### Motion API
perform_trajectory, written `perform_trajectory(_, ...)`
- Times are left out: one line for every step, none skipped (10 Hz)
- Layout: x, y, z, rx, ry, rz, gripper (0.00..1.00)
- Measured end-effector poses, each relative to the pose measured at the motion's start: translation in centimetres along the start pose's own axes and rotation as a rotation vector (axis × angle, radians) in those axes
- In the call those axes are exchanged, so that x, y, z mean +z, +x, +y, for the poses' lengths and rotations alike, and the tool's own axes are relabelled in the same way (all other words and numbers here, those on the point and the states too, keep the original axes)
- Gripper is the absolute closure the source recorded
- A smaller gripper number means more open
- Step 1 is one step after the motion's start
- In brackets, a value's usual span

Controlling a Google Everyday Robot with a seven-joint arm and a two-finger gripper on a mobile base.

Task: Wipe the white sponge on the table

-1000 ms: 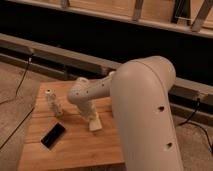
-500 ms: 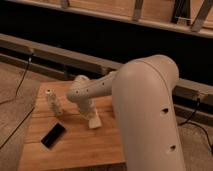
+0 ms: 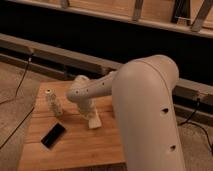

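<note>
The white sponge (image 3: 93,121) is a small off-white block resting on the light-brown wooden table (image 3: 75,150) near its middle. My gripper (image 3: 90,114) reaches down from the white arm (image 3: 100,89) and is opening just above the sponge. The large white arm link (image 3: 147,115) fills the right side of the view and hides the table's right part.
A clear white-capped bottle (image 3: 53,102) stands on the table's left part. A black slab (image 3: 53,135) lies flat in front of it. A dark rail and cables (image 3: 20,80) run behind the table. The floor lies to the left.
The arm has shifted slightly; the big arm link has moved a little to the right.
</note>
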Motion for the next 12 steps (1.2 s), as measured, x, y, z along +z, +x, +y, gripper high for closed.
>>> perform_trajectory(0.01, 0.0, -0.01, 0.0, 0.0, 0.0, 0.21)
perform_trajectory(0.0, 0.01, -0.02, 0.0, 0.0, 0.0, 0.2)
perform_trajectory(0.0, 0.0, -0.01, 0.0, 0.0, 0.0, 0.2)
perform_trajectory(0.01, 0.0, -0.01, 0.0, 0.0, 0.0, 0.2)
perform_trajectory(0.0, 0.0, -0.01, 0.0, 0.0, 0.0, 0.2)
perform_trajectory(0.0, 0.0, -0.01, 0.0, 0.0, 0.0, 0.2)
perform_trajectory(0.0, 0.0, -0.01, 0.0, 0.0, 0.0, 0.2)
perform_trajectory(0.0, 0.0, -0.01, 0.0, 0.0, 0.0, 0.2)
perform_trajectory(0.0, 0.0, -0.01, 0.0, 0.0, 0.0, 0.2)
perform_trajectory(0.0, 0.0, -0.01, 0.0, 0.0, 0.0, 0.2)
perform_trajectory(0.0, 0.0, -0.01, 0.0, 0.0, 0.0, 0.2)
perform_trajectory(0.0, 0.0, -0.01, 0.0, 0.0, 0.0, 0.2)
